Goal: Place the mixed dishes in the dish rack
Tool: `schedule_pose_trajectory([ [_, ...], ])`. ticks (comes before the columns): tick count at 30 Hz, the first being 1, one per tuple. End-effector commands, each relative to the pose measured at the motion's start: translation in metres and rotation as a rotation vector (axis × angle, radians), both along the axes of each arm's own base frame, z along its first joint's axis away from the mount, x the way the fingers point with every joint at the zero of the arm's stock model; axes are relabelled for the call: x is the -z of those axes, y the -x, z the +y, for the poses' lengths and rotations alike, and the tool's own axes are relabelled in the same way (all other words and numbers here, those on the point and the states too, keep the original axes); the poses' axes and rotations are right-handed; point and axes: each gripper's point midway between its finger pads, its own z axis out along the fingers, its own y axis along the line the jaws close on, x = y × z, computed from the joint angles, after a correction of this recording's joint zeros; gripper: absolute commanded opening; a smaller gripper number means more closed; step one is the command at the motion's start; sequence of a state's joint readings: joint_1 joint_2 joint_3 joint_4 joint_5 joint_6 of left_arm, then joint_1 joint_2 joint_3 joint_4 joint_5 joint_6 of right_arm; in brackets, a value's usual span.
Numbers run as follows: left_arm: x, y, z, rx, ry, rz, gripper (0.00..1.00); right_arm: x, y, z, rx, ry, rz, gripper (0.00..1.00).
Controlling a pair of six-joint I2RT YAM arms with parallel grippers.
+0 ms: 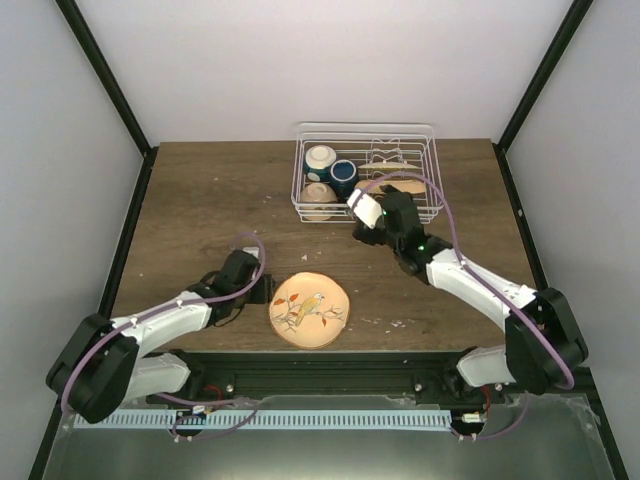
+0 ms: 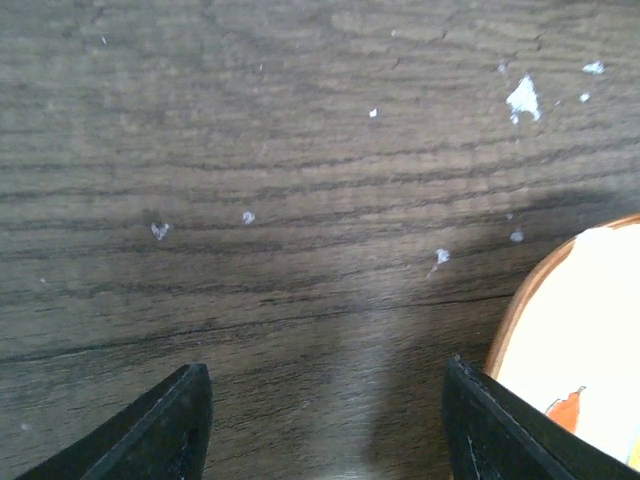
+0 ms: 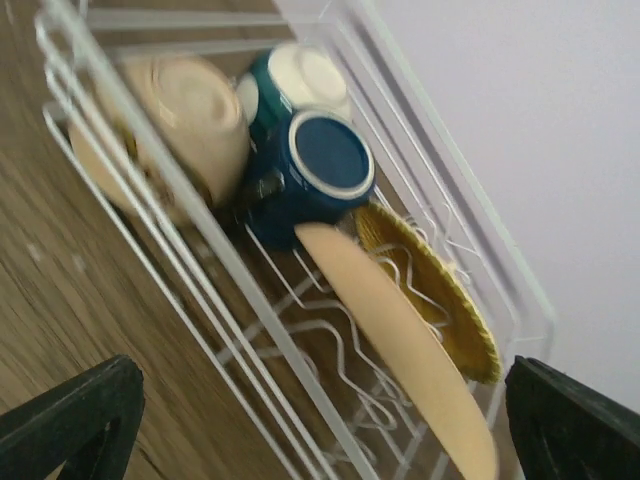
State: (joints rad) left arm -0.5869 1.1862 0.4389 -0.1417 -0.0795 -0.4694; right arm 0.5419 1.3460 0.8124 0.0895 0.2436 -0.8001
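The dish rack (image 1: pixel 366 127) is sitting at the counter's (image 1: pixel 200 200) far edge, right of centre. Its left part is holding a cream bowl, a dark teal bowl and a dark blue cup (image 1: pixel 343 176). In its slots a cream plate (image 3: pixel 400 330) is standing apart from a woven yellow plate (image 3: pixel 455 310). The right pincer (image 1: pixel 362 222) is hovering at the rack's near side, fingers spread wide and empty. A bird-painted plate (image 1: pixel 310 310) is lying flat near the counter's near edge. The left pincer (image 2: pixel 325 368) is sitting just left of it, parted and gripping nothing.

No readable text, labels, or numbers
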Motion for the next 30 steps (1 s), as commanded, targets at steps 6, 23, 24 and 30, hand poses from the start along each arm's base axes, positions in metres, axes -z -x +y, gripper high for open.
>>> schedule_pose_trajectory([
  [6,0.009,0.005,-0.024,0.066,0.034,0.042,0.65,-0.031,0.002,0.042,0.18,-0.539,0.224,1.0],
  [23,-0.003,0.025,-0.046,0.157,0.18,0.058,0.65,-0.032,0.035,0.035,0.128,-0.668,0.245,1.0],
  [24,0.003,0.027,-0.045,0.154,0.18,0.074,0.64,-0.033,0.035,0.036,0.126,-0.671,0.245,1.0],
  [30,0.02,0.039,-0.049,0.163,0.225,0.13,0.63,-0.033,0.037,0.04,0.106,-0.677,0.266,1.0],
])
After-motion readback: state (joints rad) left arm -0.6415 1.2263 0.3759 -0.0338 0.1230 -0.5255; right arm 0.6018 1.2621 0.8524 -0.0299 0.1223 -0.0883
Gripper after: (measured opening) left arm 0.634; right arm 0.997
